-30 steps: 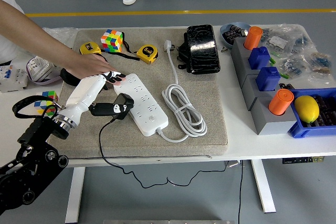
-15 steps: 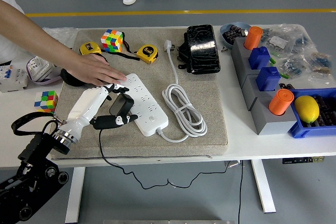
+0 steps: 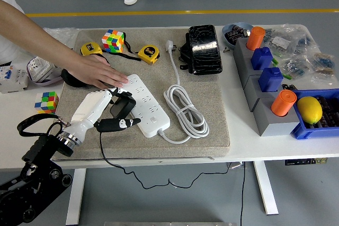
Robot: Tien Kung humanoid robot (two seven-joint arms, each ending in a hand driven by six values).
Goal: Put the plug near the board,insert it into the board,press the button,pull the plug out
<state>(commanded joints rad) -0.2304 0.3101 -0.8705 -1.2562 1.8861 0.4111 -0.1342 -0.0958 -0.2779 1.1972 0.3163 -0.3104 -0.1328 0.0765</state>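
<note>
The left hand point(image 3: 114, 110) was clenched around the black plug point(image 3: 124, 105), held right over the white board's point(image 3: 148, 104) left edge, the board's length running diagonally away.

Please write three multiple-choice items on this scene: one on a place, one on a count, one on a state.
1. Where does the person's hand rest?
A. on the power strip's far end
B. on the black case
C. on the lemon

2. How many yellow tape measures lie on the mat?
A. one
B. two
C. four

3. What is the left hand doing?
A. hanging open
B. gripping the black plug
C. pressing a cube

Key: 1 A, its fingertips lie on the power strip. 2 B, one tape measure and another. 3 B, its fingers close around the black plug.
</note>
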